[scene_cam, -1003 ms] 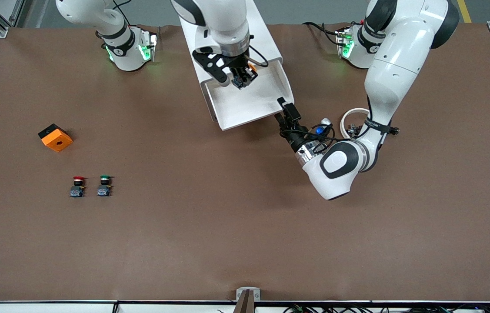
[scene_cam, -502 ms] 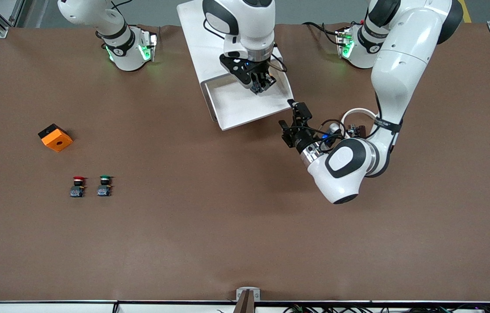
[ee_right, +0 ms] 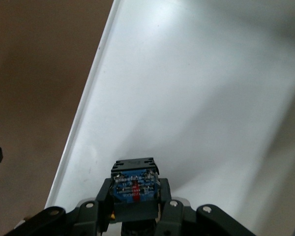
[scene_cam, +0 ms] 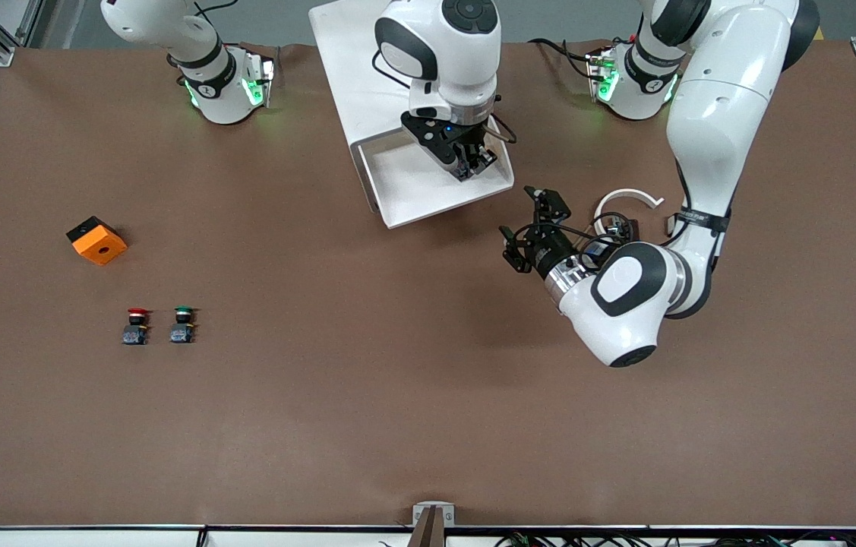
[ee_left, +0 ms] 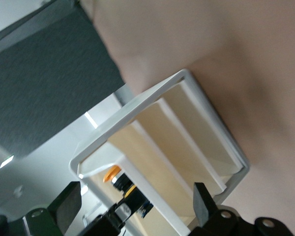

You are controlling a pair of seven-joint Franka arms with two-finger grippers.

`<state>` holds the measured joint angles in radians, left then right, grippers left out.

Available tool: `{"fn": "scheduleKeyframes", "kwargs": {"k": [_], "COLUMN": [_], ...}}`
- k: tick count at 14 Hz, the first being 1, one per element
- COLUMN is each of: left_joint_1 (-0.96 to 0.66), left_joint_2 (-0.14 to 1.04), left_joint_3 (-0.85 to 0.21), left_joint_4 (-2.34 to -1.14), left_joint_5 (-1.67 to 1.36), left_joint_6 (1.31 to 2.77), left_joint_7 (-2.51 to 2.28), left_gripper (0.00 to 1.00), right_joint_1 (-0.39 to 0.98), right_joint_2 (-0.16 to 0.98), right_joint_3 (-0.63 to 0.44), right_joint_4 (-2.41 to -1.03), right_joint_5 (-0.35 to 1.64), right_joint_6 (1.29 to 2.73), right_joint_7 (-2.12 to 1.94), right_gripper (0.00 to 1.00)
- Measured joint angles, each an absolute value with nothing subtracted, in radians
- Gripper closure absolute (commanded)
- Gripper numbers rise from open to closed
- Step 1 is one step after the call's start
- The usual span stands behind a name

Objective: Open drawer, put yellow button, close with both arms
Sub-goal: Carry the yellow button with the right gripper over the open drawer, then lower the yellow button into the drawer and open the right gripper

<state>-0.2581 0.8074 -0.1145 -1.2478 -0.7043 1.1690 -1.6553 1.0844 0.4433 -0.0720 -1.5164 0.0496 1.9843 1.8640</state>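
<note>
Right gripper clamps yellow button by its stiff, light body over open drawer; left gripper waits, jaws wide, empty.

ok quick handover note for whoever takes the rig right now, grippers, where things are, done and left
Right gripper: shut on the yellow button, over the open drawer.
Left gripper: open, empty, high over the table beside the drawer's front corner toward the left arm's end.
Done: drawer pulled out, button picked up and carried over it.
Left: release the button into the drawer, then push the drawer shut with both arms.
</note>
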Motion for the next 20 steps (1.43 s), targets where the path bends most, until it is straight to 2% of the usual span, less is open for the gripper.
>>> {"fn": "scheduleKeyframes", "kwargs": {"k": [1, 2, 3, 8, 11, 16, 20], "left_joint_1": [-0.259, -0.263, -0.269, -0.344, -0.419, -0.467, -0.472], "left_joint_2": [0.800, 0.788, 0.774, 0.709, 0.696, 0.653, 0.653], "left_joint_3": [-0.115, -0.115, -0.115, -0.116, -0.116, -0.115, -0.117], "left_joint_4": [-1.240, -1.235, -1.232, -1.231, -1.230, -1.230, -1.232], "left_joint_5": [-0.662, -0.621, -0.588, -0.360, -0.231, -0.184, -0.183], "left_joint_6": [1.195, 1.222, 1.245, 1.370, 1.456, 1.583, 1.653], "left_joint_7": [-1.609, -1.565, -1.527, -1.394, -1.364, -1.361, -1.315], "left_gripper": [0.00, 0.00, 0.00, 0.00, 0.00, 0.00, 0.00], "right_joint_1": [1.084, 1.085, 1.085, 1.086, 1.069, 0.948, 0.786], "right_joint_2": [0.446, 0.448, 0.450, 0.456, 0.456, 0.450, 0.400], "right_joint_3": [-0.072, -0.072, -0.072, -0.076, -0.090, -0.094, -0.103], "right_joint_4": [-1.513, -1.510, -1.509, -1.498, -1.436, -1.292, -1.257], "right_joint_5": [0.047, 0.042, 0.034, 0.014, 0.014, 0.039, 0.098], "right_joint_6": [1.984, 1.984, 1.984, 1.984, 1.969, 1.739, 1.582], "right_joint_7": [1.864, 1.864, 1.864, 1.863, 1.850, 1.606, 1.254], "right_gripper": [1.00, 0.55, 0.01, 0.00, 0.00, 0.00, 0.00]}}
